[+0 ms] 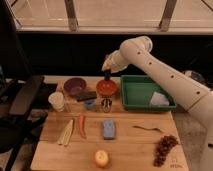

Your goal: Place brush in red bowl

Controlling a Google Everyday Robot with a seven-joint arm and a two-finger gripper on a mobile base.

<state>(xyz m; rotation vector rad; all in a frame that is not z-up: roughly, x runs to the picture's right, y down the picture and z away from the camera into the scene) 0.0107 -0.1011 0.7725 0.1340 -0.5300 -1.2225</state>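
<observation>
The red bowl [106, 88] stands at the back middle of the wooden table [135, 150], right of the purple bowl [75, 86]. My gripper [107, 69] hangs well above the red bowl, at the end of the white arm [150, 62] that reaches in from the right. It is shut on the brush [107, 76], a short dark piece that points down from the gripper. Most of the brush is hidden by the gripper.
A green tray [142, 85] with a white cloth [158, 99] stands right of the red bowl. A black block [86, 95], white cup [56, 101], small blue cup [90, 104] and metal can [106, 104] stand near the bowls. A blue sponge [109, 128], twig [147, 129] and grapes [162, 146] lie nearer the front.
</observation>
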